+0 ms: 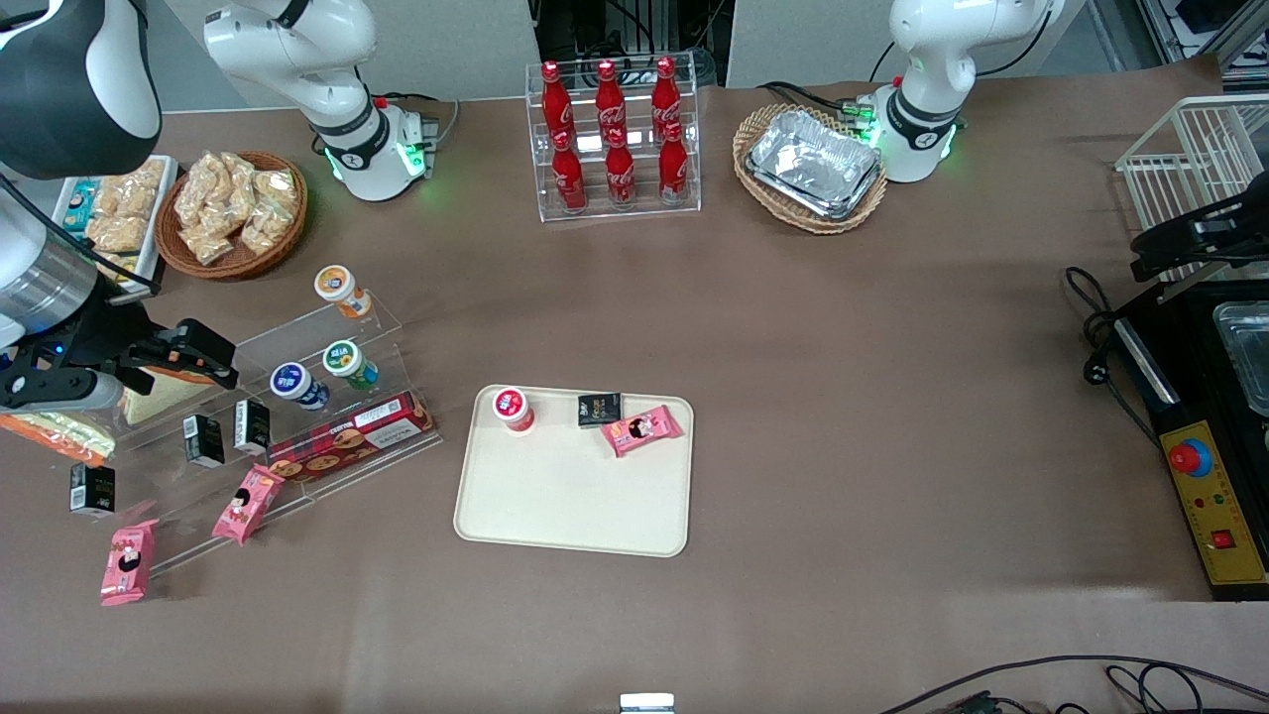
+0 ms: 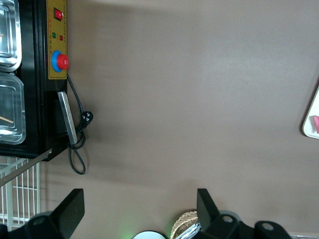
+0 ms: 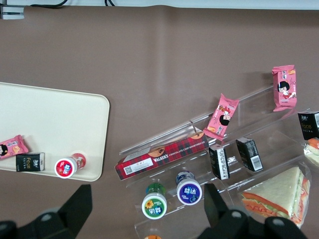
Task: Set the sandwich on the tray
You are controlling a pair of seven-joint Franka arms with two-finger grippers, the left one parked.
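Observation:
The sandwich (image 1: 52, 434) is a long clear-wrapped one with orange and green filling. It lies on the table at the working arm's end, partly under the arm; only its end (image 3: 313, 149) shows in the right wrist view. The cream tray (image 1: 570, 501) (image 3: 47, 117) lies flat mid-table and holds a red-lidded cup (image 1: 513, 408), a small black box (image 1: 599, 409) and a pink snack pack (image 1: 642, 429). My gripper (image 1: 220, 363) (image 3: 148, 209) hangs open and empty above the clear display stand, beside a triangular wedge sandwich (image 3: 279, 196), well apart from the tray.
The clear stepped stand (image 1: 327, 397) carries lidded cups, black boxes, a tartan biscuit box (image 3: 162, 157) and pink packs. Farther from the front camera stand a cola bottle rack (image 1: 615, 139), a snack basket (image 1: 233, 213) and a basket of foil trays (image 1: 813, 164).

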